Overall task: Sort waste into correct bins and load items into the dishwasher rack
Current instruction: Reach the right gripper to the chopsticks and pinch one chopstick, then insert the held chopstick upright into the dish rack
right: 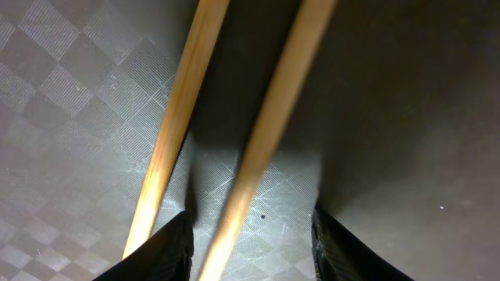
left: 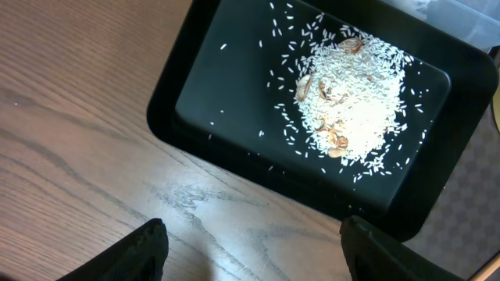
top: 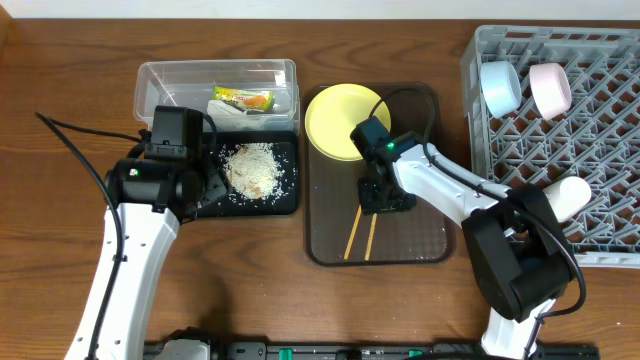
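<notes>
The rice-like scraps lie heaped in the black tray, which also shows in the left wrist view. The wrapper lies in the clear tub. My left gripper is open and empty over bare table by the tray's near edge. My right gripper is open, low over the two chopsticks on the brown serving tray; one chopstick runs between its fingers. The yellow plate lies at that tray's far end. The blue bowl, pink bowl and cup are in the grey rack.
The chopsticks lie side by side, pointing toward the front edge of the serving tray. Loose rice grains are scattered across the black tray floor. A black cable trails over the table at the left.
</notes>
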